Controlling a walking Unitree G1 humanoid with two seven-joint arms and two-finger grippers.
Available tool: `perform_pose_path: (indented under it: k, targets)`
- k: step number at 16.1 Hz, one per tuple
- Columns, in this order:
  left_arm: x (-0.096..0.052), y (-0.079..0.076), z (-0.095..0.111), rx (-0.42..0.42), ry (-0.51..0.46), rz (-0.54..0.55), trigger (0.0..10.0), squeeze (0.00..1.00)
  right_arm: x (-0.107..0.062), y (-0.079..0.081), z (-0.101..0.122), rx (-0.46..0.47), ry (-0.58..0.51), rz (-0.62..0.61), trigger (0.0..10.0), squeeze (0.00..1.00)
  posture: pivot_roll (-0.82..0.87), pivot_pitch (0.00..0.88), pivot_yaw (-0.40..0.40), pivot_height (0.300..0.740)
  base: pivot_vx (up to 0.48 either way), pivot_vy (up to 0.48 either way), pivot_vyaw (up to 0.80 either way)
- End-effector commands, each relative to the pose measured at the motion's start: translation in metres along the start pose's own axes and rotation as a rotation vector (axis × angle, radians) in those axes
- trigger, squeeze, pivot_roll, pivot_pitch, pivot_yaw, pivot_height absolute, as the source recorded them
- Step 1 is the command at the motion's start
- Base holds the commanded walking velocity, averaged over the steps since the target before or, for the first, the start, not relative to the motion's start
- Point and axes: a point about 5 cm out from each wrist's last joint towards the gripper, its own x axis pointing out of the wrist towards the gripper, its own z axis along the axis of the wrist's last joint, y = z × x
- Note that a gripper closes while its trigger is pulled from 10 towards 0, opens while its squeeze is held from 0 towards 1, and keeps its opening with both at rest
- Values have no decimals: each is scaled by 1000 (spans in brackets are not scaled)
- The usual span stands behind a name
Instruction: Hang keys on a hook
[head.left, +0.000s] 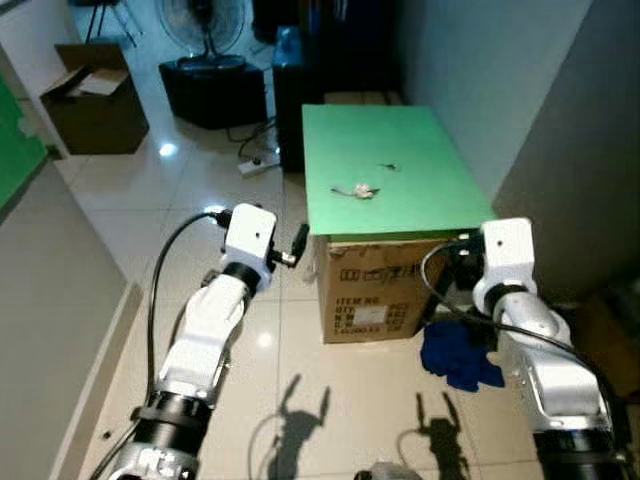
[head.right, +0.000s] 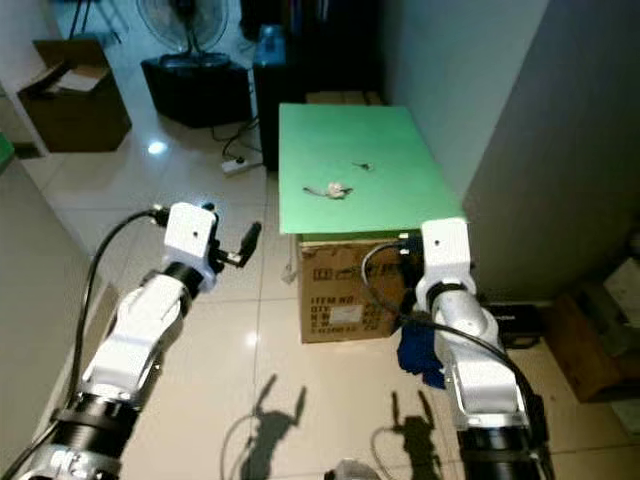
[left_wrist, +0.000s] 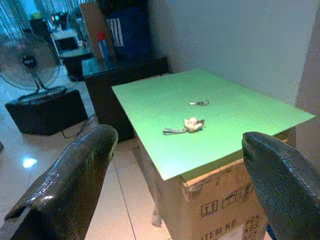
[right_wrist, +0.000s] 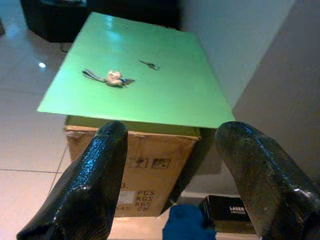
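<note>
Both arms hang raised in the foreground, the left hand (left_wrist: 175, 190) and right hand (right_wrist: 175, 175) each spread wide and holding nothing. Beyond them sits the green counter (head.left: 420, 150) on its cardboard box (head.left: 375, 295). The keys (head.left: 356, 190) lie mid-counter, well ahead of both hands, a smaller metal piece (head.left: 389, 166) just beyond. Nothing is picked up yet; grasping and hanging all remain.

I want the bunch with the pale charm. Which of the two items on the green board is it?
The larger one, nearer the board's front edge; the small dark one lies further back.
</note>
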Motion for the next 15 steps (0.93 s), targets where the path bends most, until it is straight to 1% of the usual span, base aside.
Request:
perform_pose_path:
  k: [1, 7, 9, 10, 11, 12, 15]
  targets:
    - [-1, 5, 2, 3, -10, 12, 10000, 0, 1, 3, 5, -12, -21, 6, 10000, 0, -197, 0, 21, 740, 259, 0, 0]
    - [2, 6, 3, 0, -13, -1, 10000, 0, 1, 3, 6, 12, -18, -4, 10000, 0, -204, 0, 37, 740, 285, 0, 0]
    - [3, 7, 5, 1, -15, -1, 10000, 0, 1, 3, 5, 19, -13, -9, 10000, 0, -194, 0, 39, 740, 285, 0, -800]
    - [3, 8, 4, 2, -14, 0, 10000, 0, 1, 3, 4, 15, -11, -10, 10000, 0, -189, 0, 40, 740, 289, 0, -800]
    - [2, 10, 3, 7, -10, 4, 10000, 0, 1, 1, 4, 11, -19, -16, 10000, 0, -165, 0, 19, 740, 292, 0, 0]
    - [-1, 13, 3, 7, -12, 29, 10000, 0, 5, 1, 6, -19, -33, -15, 10000, 0, -155, 0, 8, 740, 292, 0, 0]
    - [-2, 13, 2, 7, -4, 42, 10000, 0, 9, 4, 12, -30, -52, 13, 10000, 0, -152, 0, -2, 740, 294, 0, 0]
